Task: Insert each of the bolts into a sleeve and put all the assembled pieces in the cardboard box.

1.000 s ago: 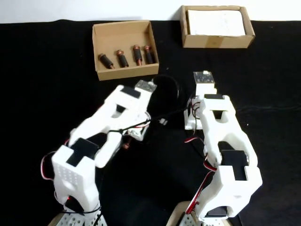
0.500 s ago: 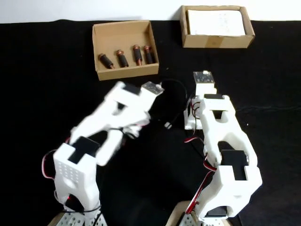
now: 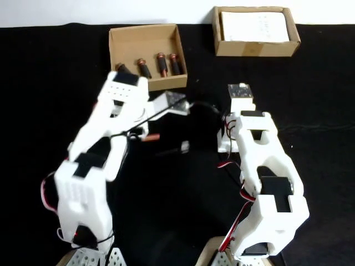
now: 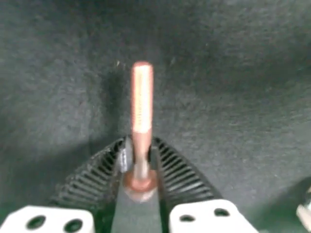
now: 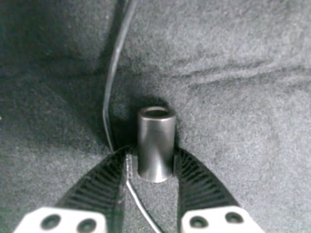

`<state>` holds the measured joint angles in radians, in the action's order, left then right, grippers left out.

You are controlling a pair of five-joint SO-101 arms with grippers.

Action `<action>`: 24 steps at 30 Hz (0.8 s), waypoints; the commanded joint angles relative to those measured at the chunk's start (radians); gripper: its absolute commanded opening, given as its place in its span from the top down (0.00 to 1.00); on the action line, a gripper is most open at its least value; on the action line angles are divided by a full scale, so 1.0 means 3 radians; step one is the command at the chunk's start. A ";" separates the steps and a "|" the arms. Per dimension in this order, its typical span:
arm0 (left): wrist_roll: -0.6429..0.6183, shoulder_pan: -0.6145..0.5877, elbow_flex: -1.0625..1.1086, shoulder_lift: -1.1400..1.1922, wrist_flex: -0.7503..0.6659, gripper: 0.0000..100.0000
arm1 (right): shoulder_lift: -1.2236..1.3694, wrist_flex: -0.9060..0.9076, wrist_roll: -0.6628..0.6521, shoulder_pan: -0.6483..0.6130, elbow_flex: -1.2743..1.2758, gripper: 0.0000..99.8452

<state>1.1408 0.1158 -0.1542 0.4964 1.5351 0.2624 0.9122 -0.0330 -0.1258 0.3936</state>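
Gripping a copper bolt (image 4: 142,97) near its head, the left gripper (image 4: 141,146) is closed tight above black cloth (image 4: 233,87). The right gripper (image 5: 153,155) clamps a dark sleeve (image 5: 155,138). Four assembled pieces (image 3: 145,69) lie in the cardboard box (image 3: 148,85). Print on a nearby sheet (image 3: 255,26) is unreadable.

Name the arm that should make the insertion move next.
Left. The left gripper clamps the bolt near its head, shaft free; the right gripper holds the sleeve, open end exposed, ready to receive.
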 commanded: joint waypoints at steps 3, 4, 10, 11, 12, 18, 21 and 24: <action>0.0010 -0.0033 -0.0453 0.0258 -0.0036 0.83 | -0.0054 -0.0146 0.0015 0.0033 -0.0008 0.95; -0.0046 -0.0043 -0.0565 0.0279 0.0020 0.82 | -0.0054 -0.0146 0.0015 0.0033 -0.0008 0.95; -0.1488 -0.0059 -0.1440 0.0248 0.0660 0.82 | -0.0054 -0.0146 0.0015 0.0033 -0.0008 0.95; -0.1826 -0.0049 -0.1516 0.0228 0.0772 0.82 | -0.0054 -0.0146 0.0015 0.0033 -0.0008 0.95; -0.2220 -0.0043 -0.1537 0.0187 0.0808 0.82 | -0.0049 -0.0146 0.0015 0.0033 -0.0008 0.95; -0.5427 0.0115 -0.0632 -0.0304 0.0808 0.82 | -0.0049 -0.0146 0.0015 0.0033 -0.0008 0.95; -0.6608 0.0279 -0.0136 -0.0524 0.0793 0.82 | -0.0049 -0.0146 0.0015 0.0033 -0.0008 0.95; -0.7876 0.0386 0.0028 -0.0570 0.0593 0.82 | -0.0049 -0.0146 0.0015 0.0033 -0.0008 0.95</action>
<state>-0.7618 0.2002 -0.1864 0.3936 1.7484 0.2624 0.9122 -0.0330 -0.1258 0.3936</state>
